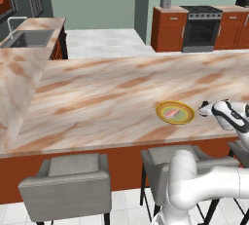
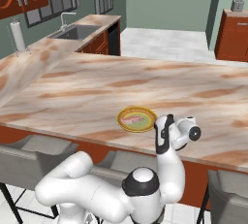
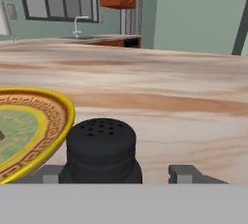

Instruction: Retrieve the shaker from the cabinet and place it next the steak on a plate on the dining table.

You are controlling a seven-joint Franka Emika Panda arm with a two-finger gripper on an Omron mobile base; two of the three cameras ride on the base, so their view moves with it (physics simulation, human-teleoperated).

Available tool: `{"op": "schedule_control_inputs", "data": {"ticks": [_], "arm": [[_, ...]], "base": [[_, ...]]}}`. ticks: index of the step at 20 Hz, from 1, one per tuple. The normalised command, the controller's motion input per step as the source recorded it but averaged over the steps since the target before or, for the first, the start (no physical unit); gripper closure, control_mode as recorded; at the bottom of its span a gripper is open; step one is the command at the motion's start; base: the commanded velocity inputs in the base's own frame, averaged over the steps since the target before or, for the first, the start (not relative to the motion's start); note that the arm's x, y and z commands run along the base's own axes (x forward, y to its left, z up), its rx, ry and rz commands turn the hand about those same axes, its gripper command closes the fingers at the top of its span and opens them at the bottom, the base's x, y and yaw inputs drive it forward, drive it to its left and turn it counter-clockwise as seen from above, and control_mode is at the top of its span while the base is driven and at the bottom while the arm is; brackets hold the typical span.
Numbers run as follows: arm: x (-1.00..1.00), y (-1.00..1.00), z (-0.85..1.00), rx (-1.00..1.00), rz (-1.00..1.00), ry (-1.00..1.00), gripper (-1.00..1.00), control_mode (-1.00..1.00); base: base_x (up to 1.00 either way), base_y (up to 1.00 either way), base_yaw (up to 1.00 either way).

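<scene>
A robot arm reaches across the marbled surface [image 1: 112, 97] of a simulated kitchen, its tool [image 3: 118, 173] level with the tabletop just right of the yellow-rimmed plate [image 1: 190, 115]. The black shaker [image 3: 100, 146] stands upright on the surface, just beside the plate's rim, between the two grey fingertips [image 3: 186, 172], which stand spread with a clear gap on the right side. Whether the left fingertip touches the shaker cannot be told.

The chief risk, by this view, lies in the retreat: a sideways or tilted pull-back could clip the shaker and topple it, or push it against the plate and shift the plate. The shaker stands well in from the surface's front edge, so a nudge is unlikely to send it off.

The steak [image 1: 170, 113] shows as a small pink patch, its outline blurred. The shaker's base is cut off in the hand view, and from the base cameras the arm's white wrist largely hides it.
</scene>
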Motion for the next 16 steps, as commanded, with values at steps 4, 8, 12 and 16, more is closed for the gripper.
{"op": "schedule_control_inputs", "data": {"ticks": [4, 8, 12, 16], "arm": [[-0.06, 0.00, -0.19, 0.00, 0.00, 0.00, -1.00, -1.00], [-0.09, -0.03, 0.00, 0.00, 0.00, 0.00, -1.00, -1.00], [-0.29, -0.05, 0.14, 0.00, 0.00, 0.00, -1.00, -1.00], [-0.47, 0.00, 0.36, 0.00, 0.00, -0.04, -1.00, -1.00]], "base": [[0.00, 0.00, 0.00], [0.00, 0.00, 0.00], [0.00, 0.00, 0.00], [0.00, 0.00, 0.00]]}}
